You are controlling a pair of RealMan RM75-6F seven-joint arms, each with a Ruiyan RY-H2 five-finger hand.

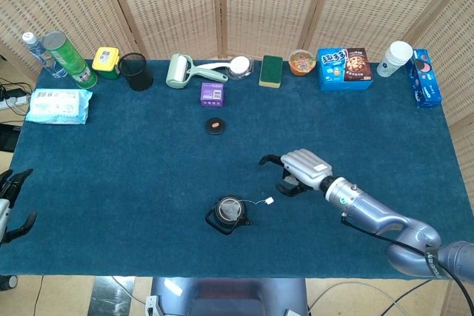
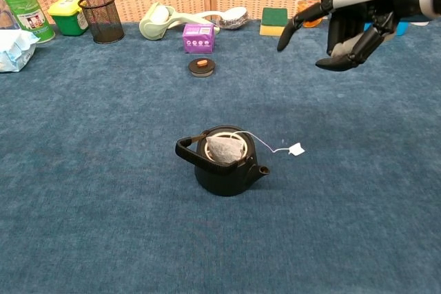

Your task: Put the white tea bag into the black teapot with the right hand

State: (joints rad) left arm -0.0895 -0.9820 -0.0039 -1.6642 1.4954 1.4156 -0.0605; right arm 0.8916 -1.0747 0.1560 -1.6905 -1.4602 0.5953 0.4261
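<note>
The black teapot [image 2: 224, 169] [image 1: 227, 214] stands lidless near the front middle of the blue table. The white tea bag [image 2: 222, 149] lies inside its mouth. Its string runs over the rim to a small white tag [image 2: 296, 149] [image 1: 269, 200] lying on the cloth to the right. My right hand [image 2: 348, 27] [image 1: 298, 169] hovers above and to the right of the pot, empty, with its fingers partly curled. My left hand [image 1: 12, 209] shows only at the far left edge of the head view, over the table's left edge.
The teapot lid [image 2: 201, 66] [image 1: 215, 126] lies behind the pot, near a purple box [image 2: 198, 37]. Along the back edge stand a mesh cup [image 2: 101, 17], a lint roller [image 1: 180, 71], a sponge [image 2: 274, 20] and snack boxes [image 1: 344, 69]. A wipes pack [image 1: 58, 105] lies at left.
</note>
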